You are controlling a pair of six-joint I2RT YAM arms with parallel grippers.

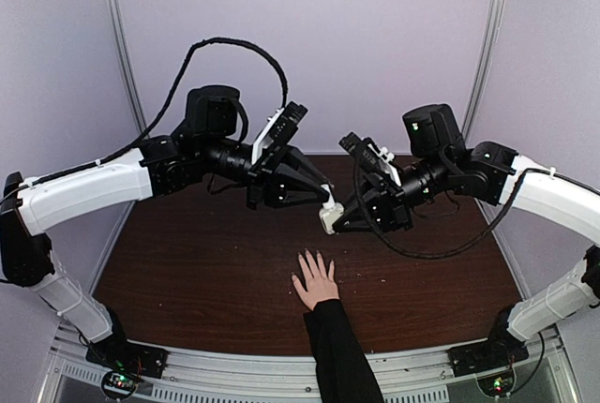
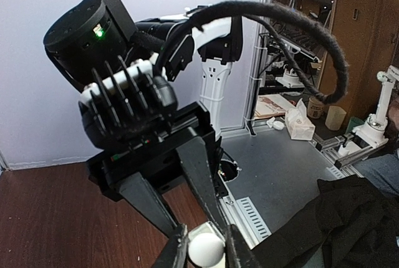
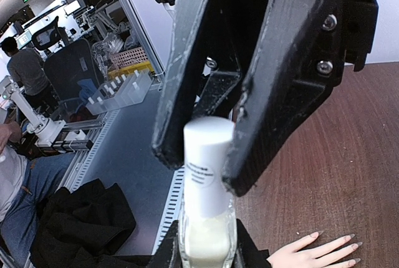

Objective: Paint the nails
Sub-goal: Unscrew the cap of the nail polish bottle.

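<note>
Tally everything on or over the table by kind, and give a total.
Robot arms: 2 (left arm, right arm)
Bottle: 1
Hand: 1
Total: 4

- Round label point(image 3: 201, 173) on the white cap point(image 3: 209, 146) of the bottle point(image 3: 206, 243): small print noted, too fine to be read.
- No other text was found legible.

Seen from above, the nails point(image 1: 310, 254) are small but can be made out; the right wrist view's lower edge crops the bottle point(image 3: 207, 240) and hand point(image 3: 312, 252).
</note>
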